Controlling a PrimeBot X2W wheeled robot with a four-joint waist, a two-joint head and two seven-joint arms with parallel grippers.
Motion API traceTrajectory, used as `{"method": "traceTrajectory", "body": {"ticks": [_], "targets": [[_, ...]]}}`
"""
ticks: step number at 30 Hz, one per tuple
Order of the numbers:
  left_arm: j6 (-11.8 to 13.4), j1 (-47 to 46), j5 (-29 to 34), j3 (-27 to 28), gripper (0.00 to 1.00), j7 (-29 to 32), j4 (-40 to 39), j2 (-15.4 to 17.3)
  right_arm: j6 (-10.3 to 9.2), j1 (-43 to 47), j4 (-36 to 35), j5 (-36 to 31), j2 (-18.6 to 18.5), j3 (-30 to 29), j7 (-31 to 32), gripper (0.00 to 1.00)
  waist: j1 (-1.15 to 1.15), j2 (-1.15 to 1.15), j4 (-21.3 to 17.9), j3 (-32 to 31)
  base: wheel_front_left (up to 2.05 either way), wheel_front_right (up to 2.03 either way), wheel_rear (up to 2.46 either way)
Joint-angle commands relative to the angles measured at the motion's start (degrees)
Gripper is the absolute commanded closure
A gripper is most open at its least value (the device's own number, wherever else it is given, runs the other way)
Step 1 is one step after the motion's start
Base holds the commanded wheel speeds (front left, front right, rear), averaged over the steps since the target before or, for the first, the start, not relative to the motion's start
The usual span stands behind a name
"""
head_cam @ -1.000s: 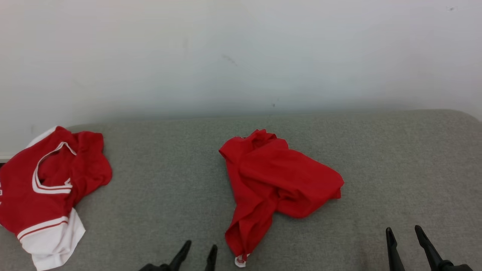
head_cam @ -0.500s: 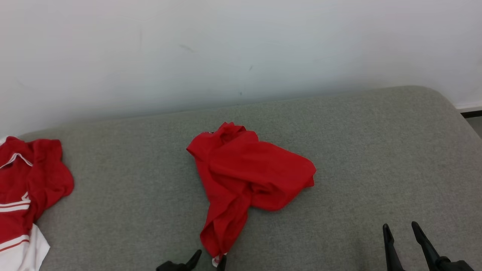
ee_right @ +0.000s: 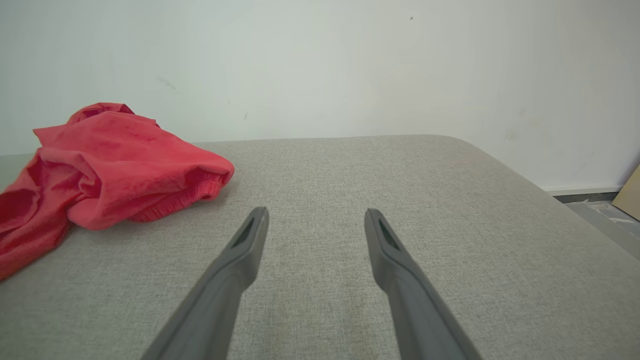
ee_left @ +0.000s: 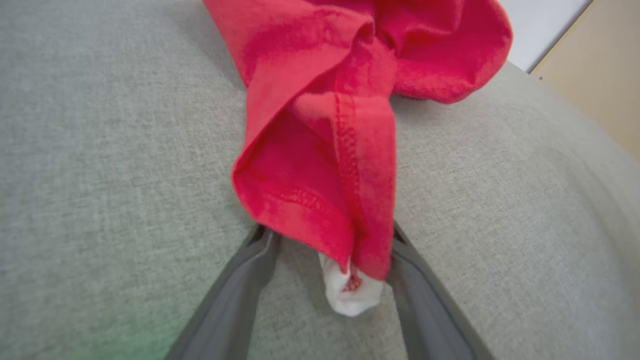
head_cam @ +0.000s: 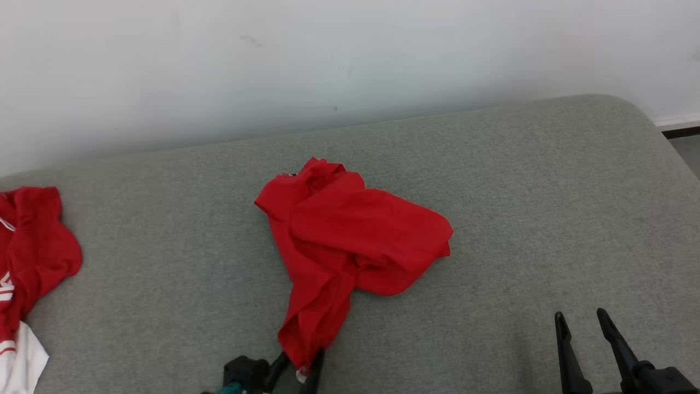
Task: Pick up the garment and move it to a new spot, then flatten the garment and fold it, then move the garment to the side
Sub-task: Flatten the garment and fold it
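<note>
A crumpled red garment (head_cam: 350, 235) lies in the middle of the grey padded surface (head_cam: 492, 180), with a narrow tail running toward me. My left gripper (head_cam: 301, 364) is open and straddles that tail's tip. In the left wrist view, the garment's (ee_left: 320, 125) hemmed end and a small white tag (ee_left: 350, 295) sit between the spread fingers (ee_left: 240, 290) of the left gripper (ee_left: 327, 232), which do not pinch it. My right gripper (head_cam: 579, 316) stands open at the lower right, well clear of the cloth. The right gripper (ee_right: 316, 214) holds nothing, and the garment (ee_right: 115, 160) lies off to its left.
A second red garment with white trim (head_cam: 33, 251) lies at the surface's far left edge. A white wall (head_cam: 350, 54) runs along the back. The surface's rounded right corner (head_cam: 645, 109) drops to the floor. Bare grey padding lies between the garment and my right gripper.
The head camera has turned, shifting everything left. My left gripper has moved forward, and its open fingers now flank the garment's near tip. The right gripper stays open.
</note>
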Motion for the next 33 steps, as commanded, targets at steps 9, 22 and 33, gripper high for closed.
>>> {"method": "traceTrajectory", "body": {"ticks": [9,22,33], "targets": [[-2.1,-3.2,-13.8,0.1,1.0,0.5,-1.6,0.2,-0.12,-0.4,0.6,0.0,0.0,-0.5,0.0,0.0,0.0,0.0,0.4,-0.2,0.0,0.0,0.0],[-2.8,-8.9,-28.4,4.3,1.0,22.1,-25.1,13.7,-0.12,1.3,1.4,-0.3,-0.1,-0.9,0.0,0.0,0.0,0.0,4.3,-5.1,0.0,0.0,0.0],[1.5,-22.4,-32.5,8.8,1.0,40.6,-35.7,23.8,-0.12,0.1,1.8,0.0,-0.1,0.2,0.0,0.0,0.0,0.0,5.4,-5.8,0.0,0.0,0.0]]}}
